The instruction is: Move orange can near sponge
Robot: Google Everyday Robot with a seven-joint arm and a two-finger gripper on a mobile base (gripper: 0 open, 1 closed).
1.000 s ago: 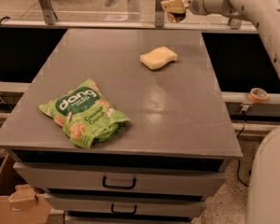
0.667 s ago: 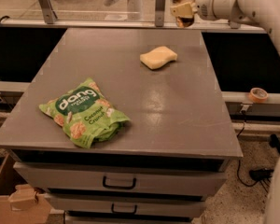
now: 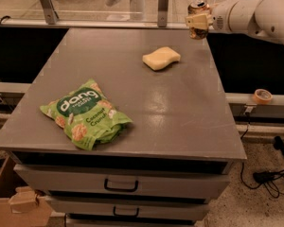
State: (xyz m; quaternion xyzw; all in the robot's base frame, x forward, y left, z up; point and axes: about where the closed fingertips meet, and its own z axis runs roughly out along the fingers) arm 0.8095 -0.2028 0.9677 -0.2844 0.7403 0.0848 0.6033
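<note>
Carrying the orange can point(image 3: 198, 7) clenched between its fingers, the gripper point(image 3: 199, 21) has drifted right and a little lower over the last second and now hangs at the far right corner of the table point(image 3: 180, 108). Sponge point(image 3: 161, 58) unmoved, near the can. Can held aloft; likely only lowering beside the sponge remains.
</note>
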